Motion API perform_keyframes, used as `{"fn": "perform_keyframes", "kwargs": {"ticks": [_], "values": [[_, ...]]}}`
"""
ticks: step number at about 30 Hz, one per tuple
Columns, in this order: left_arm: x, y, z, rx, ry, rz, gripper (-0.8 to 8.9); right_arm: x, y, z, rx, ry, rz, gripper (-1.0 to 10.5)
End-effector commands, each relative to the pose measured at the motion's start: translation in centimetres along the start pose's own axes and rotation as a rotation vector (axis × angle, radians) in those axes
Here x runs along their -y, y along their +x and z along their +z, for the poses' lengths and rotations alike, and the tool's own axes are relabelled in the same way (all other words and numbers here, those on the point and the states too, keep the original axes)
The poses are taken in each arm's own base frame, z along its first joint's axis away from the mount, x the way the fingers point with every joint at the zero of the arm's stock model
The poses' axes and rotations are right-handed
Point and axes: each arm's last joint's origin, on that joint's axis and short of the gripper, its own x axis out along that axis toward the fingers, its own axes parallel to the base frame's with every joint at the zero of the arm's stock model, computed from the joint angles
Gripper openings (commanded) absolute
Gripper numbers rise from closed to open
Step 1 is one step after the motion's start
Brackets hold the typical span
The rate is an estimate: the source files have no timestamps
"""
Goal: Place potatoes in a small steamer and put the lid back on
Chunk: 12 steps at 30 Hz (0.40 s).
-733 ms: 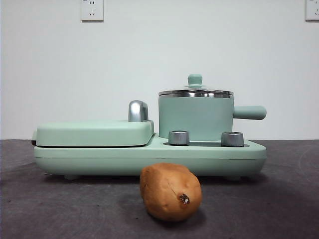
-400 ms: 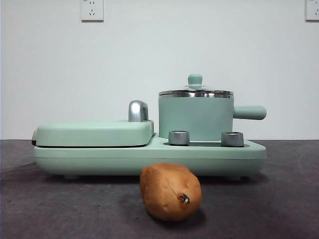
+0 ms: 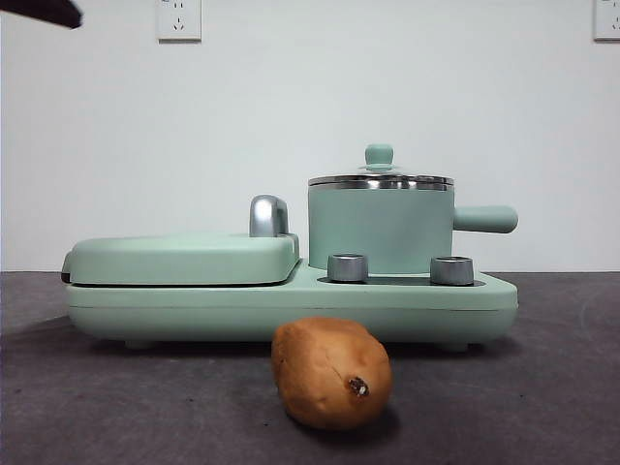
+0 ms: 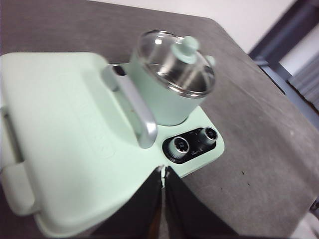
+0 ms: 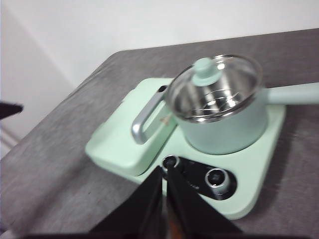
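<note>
One black arm tip (image 3: 39,12) newly at 11 o'clock; potato (image 3: 331,374), lid (image 3: 380,177), steamer (image 3: 380,228) unmoved; both grippers (image 4: 163,172) (image 5: 164,172) pinched closed, holding nothing.

Front cam sat low, level w/ the table (image 3: 542,407), close. Both wrist cams looked down from above (opposite sides), sharing the small steamer (image 4: 167,94).

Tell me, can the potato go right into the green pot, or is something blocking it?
Something blocks it. The lid sits shut on the small steamer, covering its opening, so it must come off first. The potato lies on the table in front of the cooker, with nothing on it.
</note>
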Motion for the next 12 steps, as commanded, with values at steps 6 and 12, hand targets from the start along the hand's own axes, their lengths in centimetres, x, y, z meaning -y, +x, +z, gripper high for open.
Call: {"fn": "perform_keyframes", "kwargs": {"ticks": [6, 12], "values": [[-0.3, 0.6, 0.6, -0.012, 0.043, -0.010, 1.83, 0.0, 0.3, 0.4, -0.011, -0.027, 0.023, 0.9], [-0.1, 1.2, 0.6, -0.027, 0.050, -0.032, 5.14, 0.0, 0.3, 0.4, -0.011, -0.024, 0.020, 4.2]]}}
